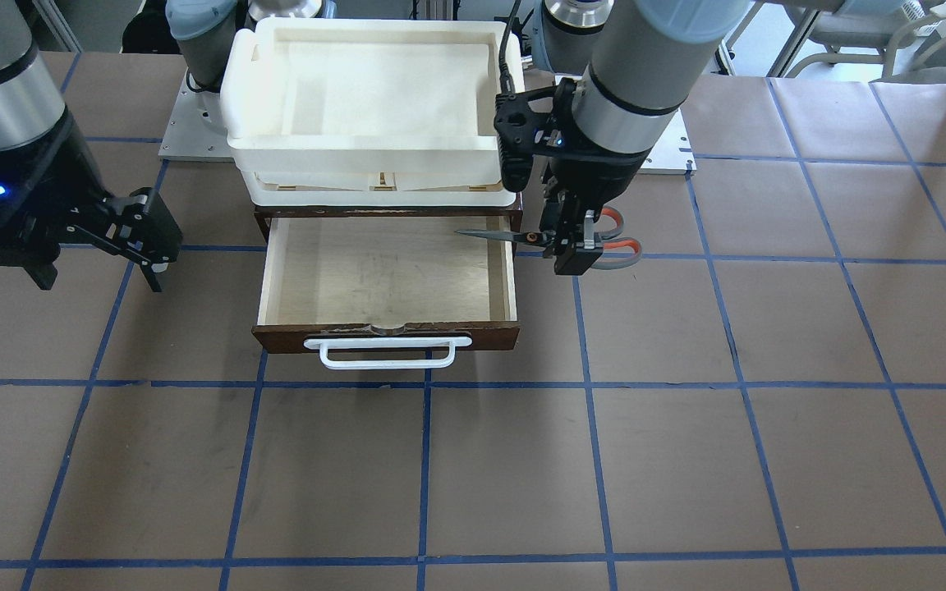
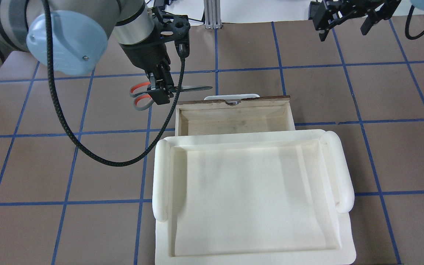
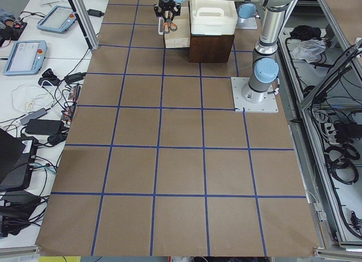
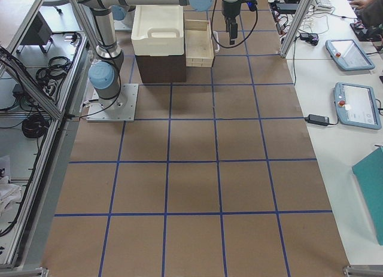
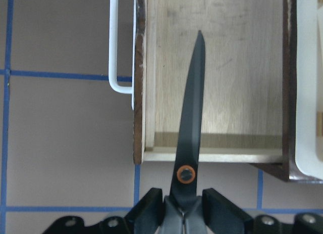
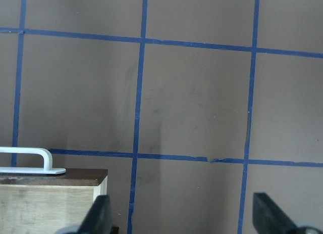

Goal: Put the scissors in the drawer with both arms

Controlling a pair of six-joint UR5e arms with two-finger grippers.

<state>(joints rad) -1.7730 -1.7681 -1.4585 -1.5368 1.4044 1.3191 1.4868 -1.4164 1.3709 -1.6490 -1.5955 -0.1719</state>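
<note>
My left gripper is shut on the scissors near their pivot. It holds them level above the table, beside the drawer's side wall. The dark blades point over the open drawer, and the grey and orange handles stick out behind the fingers. In the overhead view the left gripper holds the scissors just past the drawer's front corner. In the left wrist view the blade reaches over the drawer's pale floor. My right gripper is open and empty, off to the drawer's other side.
A white foam tray sits on top of the cabinet behind the open drawer and fills the near part of the overhead view. The drawer's white bar handle sticks out at its front. Brown table paper with blue grid lines lies all around.
</note>
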